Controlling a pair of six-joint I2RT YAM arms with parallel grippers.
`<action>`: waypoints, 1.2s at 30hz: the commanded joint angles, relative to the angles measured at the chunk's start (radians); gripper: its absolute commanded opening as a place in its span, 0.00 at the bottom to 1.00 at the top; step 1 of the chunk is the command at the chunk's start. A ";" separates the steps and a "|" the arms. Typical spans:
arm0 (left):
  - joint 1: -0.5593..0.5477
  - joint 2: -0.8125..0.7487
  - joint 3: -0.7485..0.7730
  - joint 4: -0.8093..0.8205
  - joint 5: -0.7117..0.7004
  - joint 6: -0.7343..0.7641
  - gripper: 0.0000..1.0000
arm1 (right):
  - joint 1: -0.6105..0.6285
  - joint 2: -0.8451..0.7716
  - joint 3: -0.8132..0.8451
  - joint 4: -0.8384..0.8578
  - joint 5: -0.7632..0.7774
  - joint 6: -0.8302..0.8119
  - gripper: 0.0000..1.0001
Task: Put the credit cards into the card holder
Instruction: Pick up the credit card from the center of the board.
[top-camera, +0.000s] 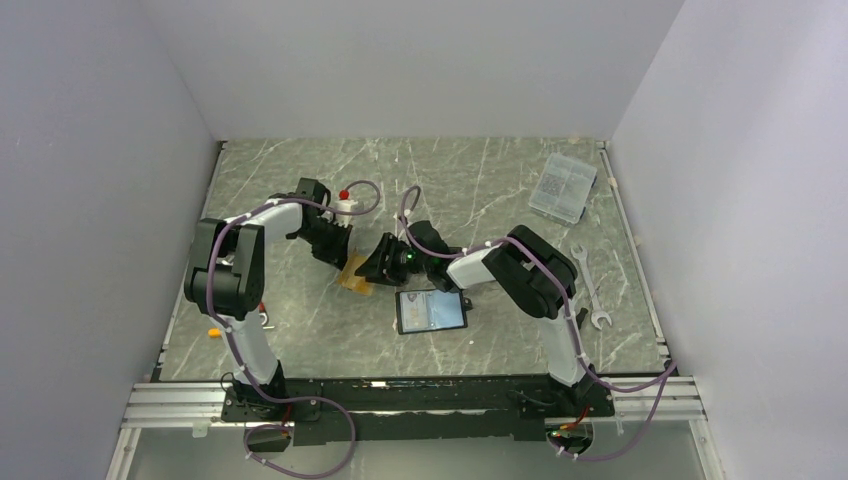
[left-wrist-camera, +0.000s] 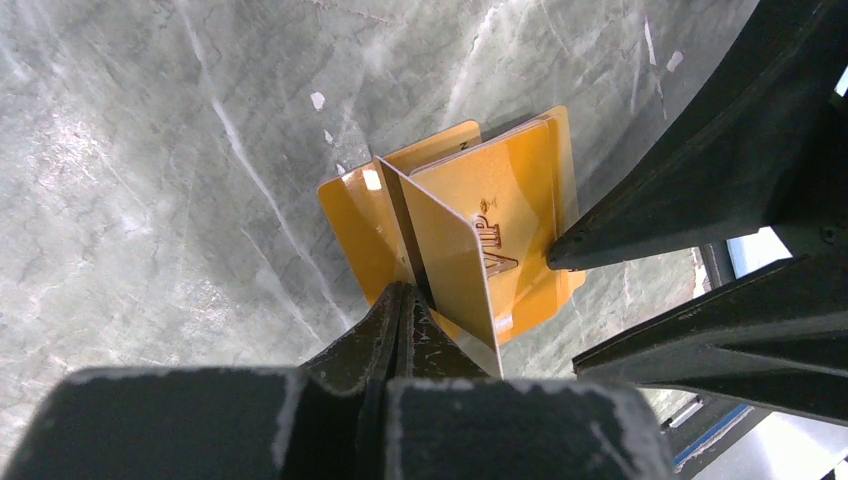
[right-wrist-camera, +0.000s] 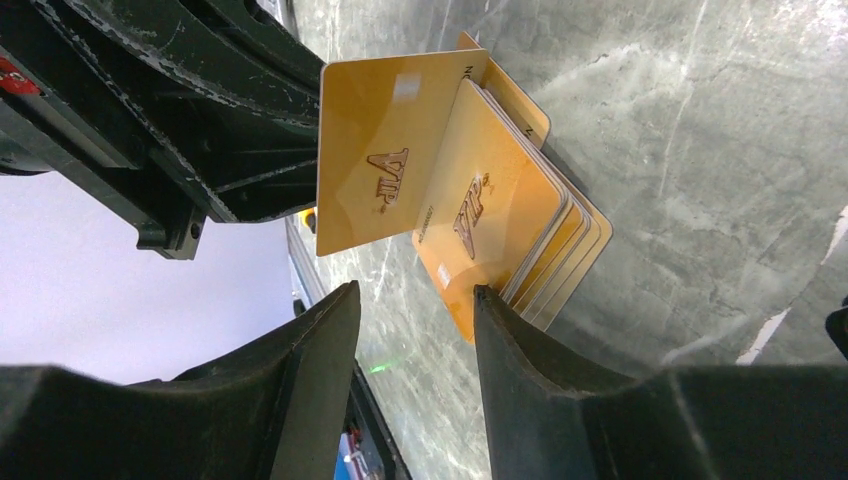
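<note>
Pick step: left gripper (left-wrist-camera: 405, 300) clamps one gold card (left-wrist-camera: 455, 260) over the stack (left-wrist-camera: 525, 185) at bench (top-camera: 330, 345) centre, right gripper (right-wrist-camera: 415, 292) open and empty; next, slot it into card holder (top-camera: 432, 310) nearer front edge.

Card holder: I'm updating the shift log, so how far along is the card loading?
Done: only the card holder lies open. In hand: the left gripper pinches one gold card, stood on edge above the stack of gold cards; the right gripper is open beside the stack. Left: every card visible is outside the holder.
</note>
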 joint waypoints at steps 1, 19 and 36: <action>0.000 -0.013 -0.005 -0.010 0.017 0.019 0.00 | 0.002 -0.005 -0.018 -0.012 0.010 0.000 0.50; -0.011 -0.046 -0.011 -0.030 0.073 0.015 0.00 | 0.003 0.018 0.015 0.117 -0.039 0.070 0.58; -0.003 -0.063 0.000 -0.068 0.123 0.039 0.00 | 0.003 0.079 0.047 0.081 -0.014 0.102 0.11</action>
